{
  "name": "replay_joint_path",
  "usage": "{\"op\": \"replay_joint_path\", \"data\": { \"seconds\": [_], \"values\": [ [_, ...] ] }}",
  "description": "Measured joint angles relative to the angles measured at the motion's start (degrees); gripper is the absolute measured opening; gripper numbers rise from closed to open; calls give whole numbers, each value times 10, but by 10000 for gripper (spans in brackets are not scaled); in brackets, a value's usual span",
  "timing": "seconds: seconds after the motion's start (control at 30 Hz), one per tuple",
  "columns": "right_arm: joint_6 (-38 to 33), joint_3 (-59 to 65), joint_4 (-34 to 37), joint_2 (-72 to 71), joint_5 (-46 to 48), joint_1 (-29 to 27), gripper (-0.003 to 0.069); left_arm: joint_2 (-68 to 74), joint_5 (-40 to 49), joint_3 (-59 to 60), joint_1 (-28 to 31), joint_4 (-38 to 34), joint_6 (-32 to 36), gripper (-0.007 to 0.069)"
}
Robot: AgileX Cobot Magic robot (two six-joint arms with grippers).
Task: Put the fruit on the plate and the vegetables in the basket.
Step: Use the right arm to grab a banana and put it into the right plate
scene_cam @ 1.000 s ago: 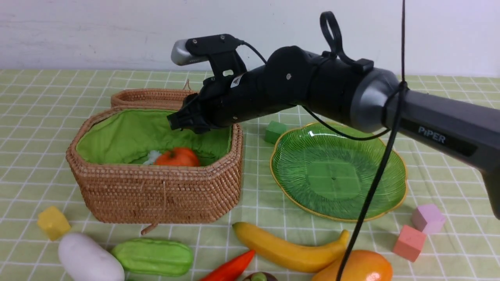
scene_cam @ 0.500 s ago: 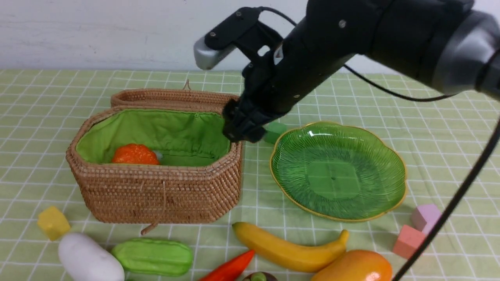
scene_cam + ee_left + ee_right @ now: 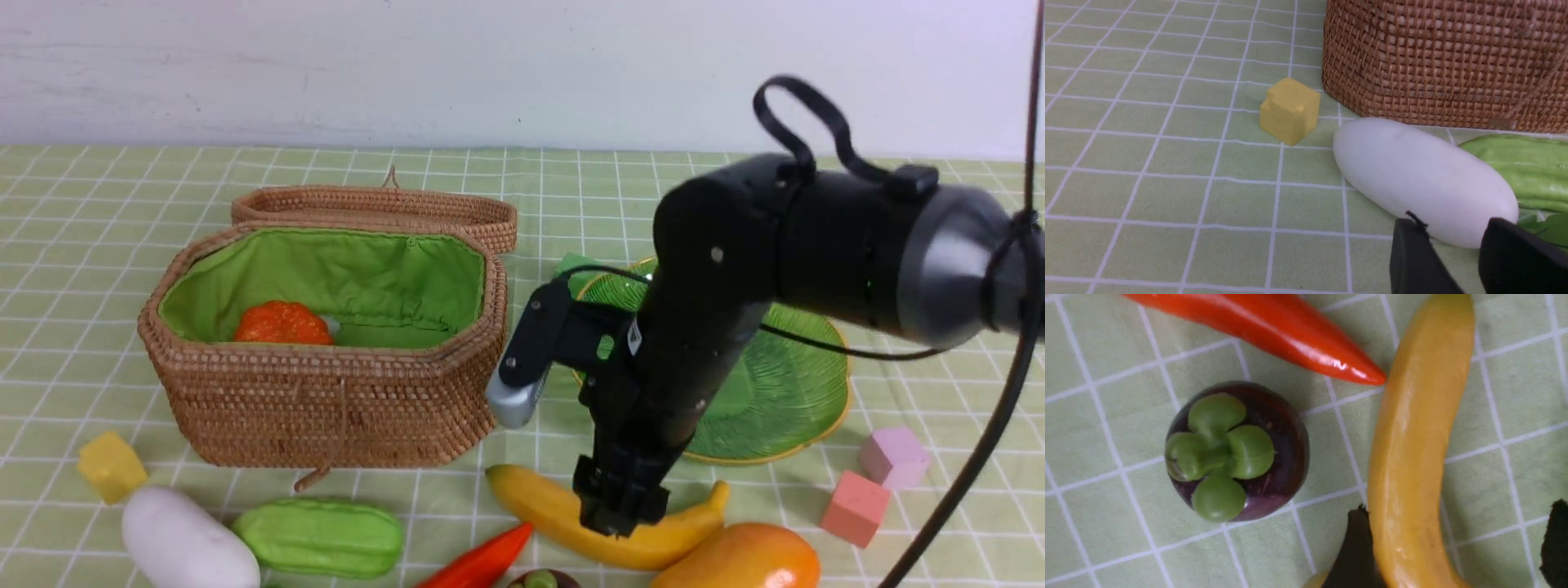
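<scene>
Banana (image 3: 535, 502), counter's front edge: probably light, stiff, slick; grasp mid-length. Right tool (image 3: 616, 516) wide open astride it; left tool (image 3: 1449, 223) part-open, empty.

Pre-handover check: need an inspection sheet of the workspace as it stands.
Surface: green checked cloth, flat.
Job's things: pumpkin in basket, lid behind; plate bare where visible; banana, mango, mangosteen, red vegetable, radish, gourd on cloth.
Clutter: yellow cube, green cube, pink cube, coral cube.
Grippers: right gripper open astride banana; left gripper open, empty, near radish.
Cables: black cable hangs across right side.
Surroundings: white wall; nothing else seen.
</scene>
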Motion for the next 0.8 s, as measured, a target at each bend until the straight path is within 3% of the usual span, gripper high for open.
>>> {"op": "replay_joint_path", "data": {
  "seconds": [0.33, 0.4, 0.5, 0.8],
  "values": [
    [-22, 32, -5, 66, -82, 0, 551, 0, 0, 0, 0, 0, 0, 239],
    [-27, 32, -5, 76, -84, 0, 497, 0, 0, 0, 0, 0, 0, 239],
    [-40, 28, -6, 77, -71, 0, 301, 0, 0, 0, 0, 0, 0, 239],
    [-41, -23, 33, 9, -45, 1, 310, 0, 0, 0, 0, 0, 0, 239]
  ]
}}
